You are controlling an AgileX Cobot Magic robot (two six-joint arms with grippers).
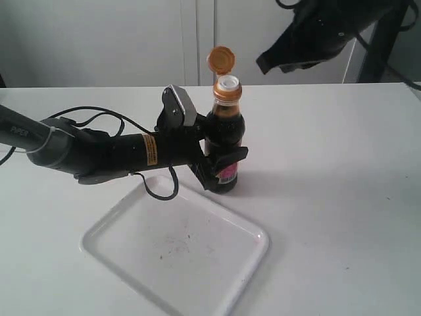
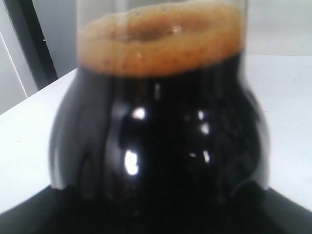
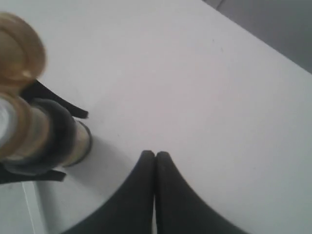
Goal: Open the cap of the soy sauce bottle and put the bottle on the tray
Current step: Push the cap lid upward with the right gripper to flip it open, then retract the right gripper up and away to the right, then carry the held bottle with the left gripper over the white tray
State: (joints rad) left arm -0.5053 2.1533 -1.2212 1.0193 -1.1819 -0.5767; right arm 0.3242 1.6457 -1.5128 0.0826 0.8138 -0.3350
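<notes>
The soy sauce bottle (image 1: pixel 227 128) stands upright on the table just past the far edge of the white tray (image 1: pixel 247 260). Its orange-gold cap (image 1: pixel 221 59) is flipped open on its hinge, and the white spout (image 1: pixel 227 82) is bare. My left gripper (image 1: pixel 220 166) reaches in from the left and is shut on the bottle's lower body, over the label. In the left wrist view the dark bottle (image 2: pixel 161 146) fills the picture. My right gripper (image 3: pixel 155 155) is shut and empty, hanging above the table to the right of the bottle (image 3: pixel 34 131) and cap (image 3: pixel 19 53).
The white table (image 1: pixel 342 171) stretches to the right of the bottle. The left arm's cable (image 1: pixel 99 115) arches over the arm and hangs in a loop below the gripper. The right arm (image 1: pixel 316 29) hangs dark at the upper right, before a pale wall.
</notes>
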